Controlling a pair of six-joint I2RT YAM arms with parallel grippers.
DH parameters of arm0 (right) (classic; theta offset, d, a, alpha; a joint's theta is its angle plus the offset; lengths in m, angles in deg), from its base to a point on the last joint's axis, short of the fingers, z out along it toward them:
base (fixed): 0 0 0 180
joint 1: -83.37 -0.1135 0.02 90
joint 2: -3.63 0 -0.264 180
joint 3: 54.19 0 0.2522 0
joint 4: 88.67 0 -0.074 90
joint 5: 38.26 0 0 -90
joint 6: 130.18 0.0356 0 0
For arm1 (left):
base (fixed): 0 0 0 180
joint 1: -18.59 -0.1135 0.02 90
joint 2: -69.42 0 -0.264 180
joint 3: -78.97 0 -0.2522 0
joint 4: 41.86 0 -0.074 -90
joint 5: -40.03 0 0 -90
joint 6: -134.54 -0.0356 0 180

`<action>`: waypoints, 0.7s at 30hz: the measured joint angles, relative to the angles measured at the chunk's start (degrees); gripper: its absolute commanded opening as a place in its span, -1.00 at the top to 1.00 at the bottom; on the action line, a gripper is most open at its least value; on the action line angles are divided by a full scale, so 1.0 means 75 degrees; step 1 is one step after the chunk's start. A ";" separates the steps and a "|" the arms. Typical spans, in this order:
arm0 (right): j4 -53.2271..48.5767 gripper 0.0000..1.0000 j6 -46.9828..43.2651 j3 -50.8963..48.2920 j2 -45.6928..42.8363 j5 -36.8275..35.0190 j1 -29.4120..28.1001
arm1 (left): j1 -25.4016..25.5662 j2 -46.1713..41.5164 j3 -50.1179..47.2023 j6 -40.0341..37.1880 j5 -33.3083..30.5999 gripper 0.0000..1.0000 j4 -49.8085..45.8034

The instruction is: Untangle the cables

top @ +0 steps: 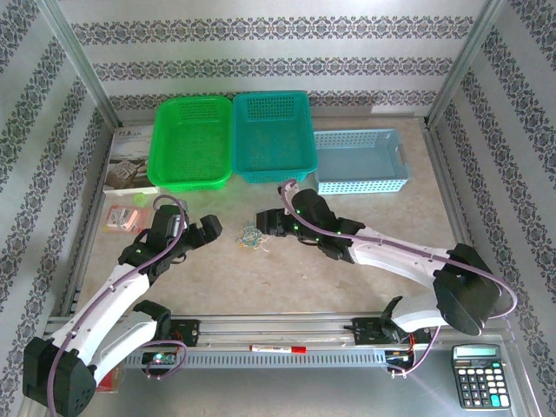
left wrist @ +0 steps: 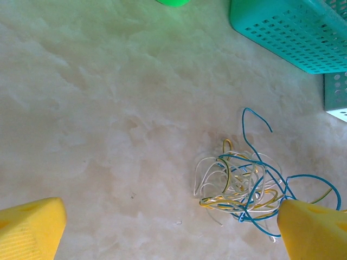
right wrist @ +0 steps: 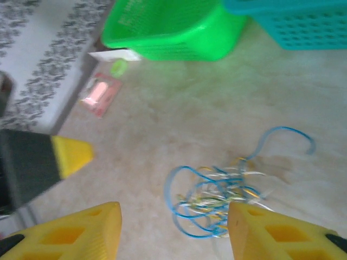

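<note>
Blue, yellow and white cables (left wrist: 244, 187) lie in one small knot near the middle of the surface (left wrist: 108, 108), well apart from the baskets along its far edge. Both tools stand released. The left tool (left wrist: 171, 216) has its jaws wide and empty, and the knot sits beside its right finger (left wrist: 314, 230). I cannot tell if a blue strand touches that finger. The right tool (right wrist: 174, 216) is also spread and holds nothing, with the knot just in front of its fingers (right wrist: 282, 233).

I see several risks. The wires are very thin, so one strand may slip from the pads, or a closing tool may catch many strands together. If both tools then pull apart, I think the knot becomes tighter and not looser. The bundle also looks very light, so it may slide as one piece over the smooth surface. The two tools are near each other and could collide over the knot.

The cables look like glossy plastic-coated wire, springy, bent in loose curls; one blue end makes an open hook. The surface is pale, like marble, and flat. The fingers are yellow wedge blocks with a fine ribbed face and hollow pockets. The green basket (top: 189, 143) and teal basket (top: 274, 135) are perforated plastic.
</note>
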 measured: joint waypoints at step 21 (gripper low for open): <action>0.0114 0.19 0.0335 -0.0495 0.1513 -0.0192 0.0187 | 0.0000 0.0102 0.0000 0.0003 0.0096 -1.00 0.0128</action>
